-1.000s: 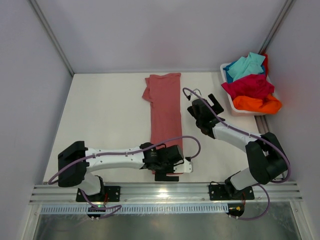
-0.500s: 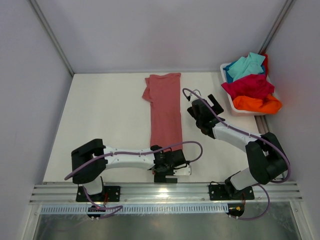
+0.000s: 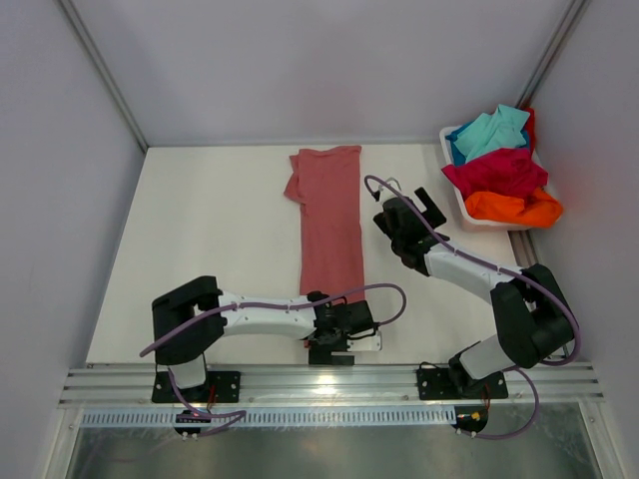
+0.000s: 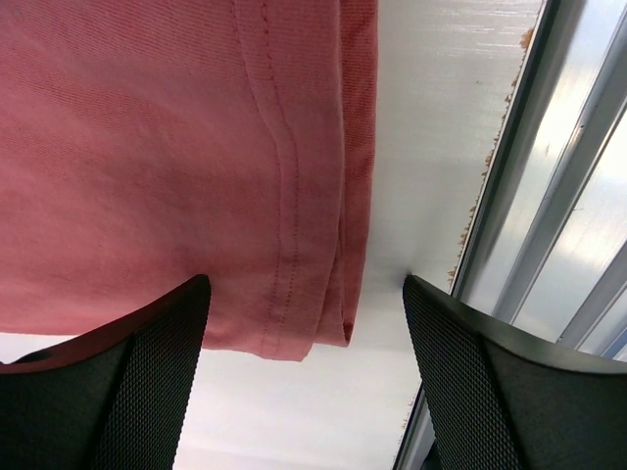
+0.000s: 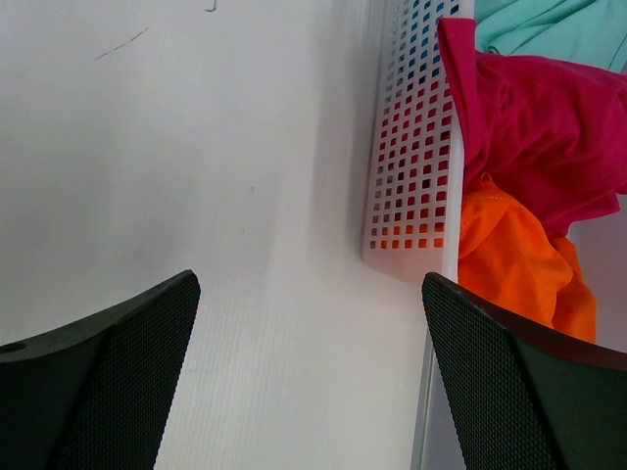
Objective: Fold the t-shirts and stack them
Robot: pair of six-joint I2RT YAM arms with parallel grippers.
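The salmon-pink t-shirt (image 3: 327, 215) lies folded into a long narrow strip down the middle of the table. My left gripper (image 3: 335, 341) is at its near end, low over the table. In the left wrist view the shirt's near hem corner (image 4: 294, 196) lies between the open fingers, and the left gripper (image 4: 306, 294) holds nothing. My right gripper (image 3: 427, 206) is open and empty between the strip and the white tub (image 3: 469, 212). In the right wrist view the right gripper (image 5: 309, 289) faces bare table beside the tub (image 5: 411, 147). The turquoise (image 3: 491, 130), crimson (image 3: 499, 172) and orange (image 3: 514, 208) shirts lie crumpled in the tub.
The metal rail (image 3: 329, 384) runs along the table's near edge, close to the left gripper, and shows in the left wrist view (image 4: 549, 196). Grey walls enclose the table at left, back and right. The tub sits in the far right corner.
The left arm's elbow has swung right and its gripper has shifted slightly toward the near edge at the shirt's near end. The right arm and the shirts have not moved.
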